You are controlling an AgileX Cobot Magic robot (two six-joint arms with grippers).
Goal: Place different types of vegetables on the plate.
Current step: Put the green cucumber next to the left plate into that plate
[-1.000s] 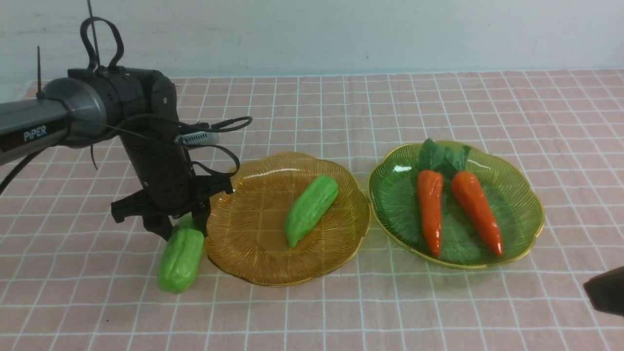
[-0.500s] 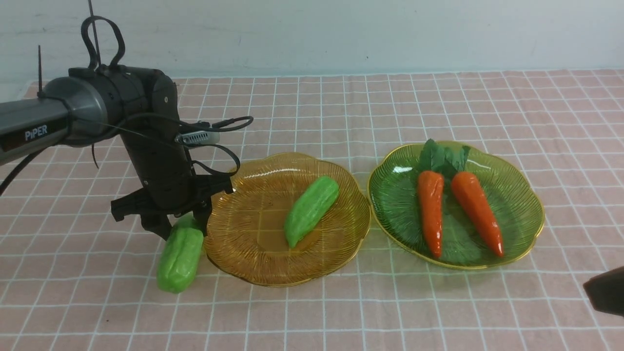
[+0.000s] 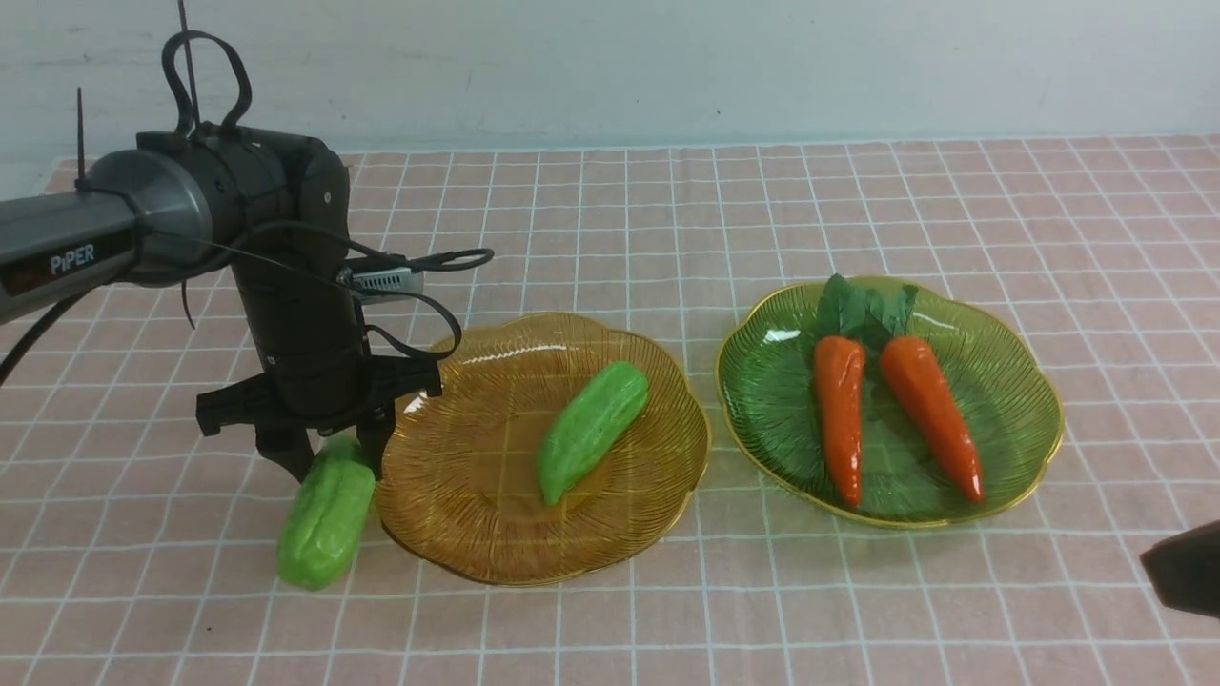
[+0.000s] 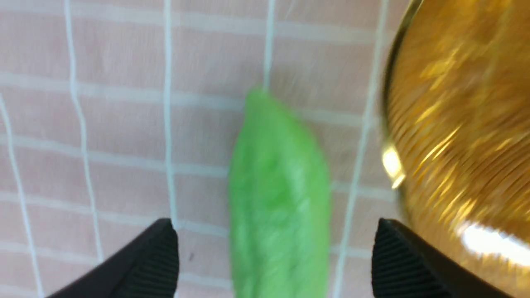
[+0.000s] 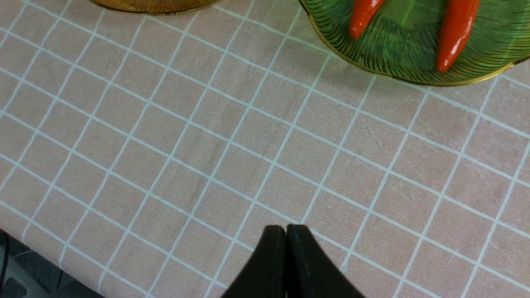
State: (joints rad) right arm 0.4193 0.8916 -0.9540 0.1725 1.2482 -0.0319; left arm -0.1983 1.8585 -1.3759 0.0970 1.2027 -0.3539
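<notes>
One light-green gourd (image 3: 327, 524) lies on the cloth just left of the amber plate (image 3: 477, 505). My left gripper (image 3: 334, 455) is open, low over the gourd's far end, one finger on each side. In the left wrist view the gourd (image 4: 279, 186) lies between the spread fingers (image 4: 153, 256), with the amber plate's rim (image 4: 397, 124) close beside one finger. A second gourd (image 3: 591, 431) lies on the amber plate. Two orange carrots (image 3: 840, 419) (image 3: 929, 414) lie on the green plate (image 3: 1010, 400). My right gripper (image 5: 286, 231) is shut and empty over bare cloth at the front right.
A pink checked cloth (image 3: 667, 219) covers the table up to a pale wall. The right wrist view shows the green plate's near rim (image 5: 397, 78), both carrot tips (image 5: 364, 16) and the table's front edge (image 5: 25, 256). Part of the right arm (image 3: 1182, 581) shows at the front right.
My left gripper has moved left and toward the front. The gourd on the cloth and the amber plate with its gourd have shifted the same way. The right arm has not moved.
</notes>
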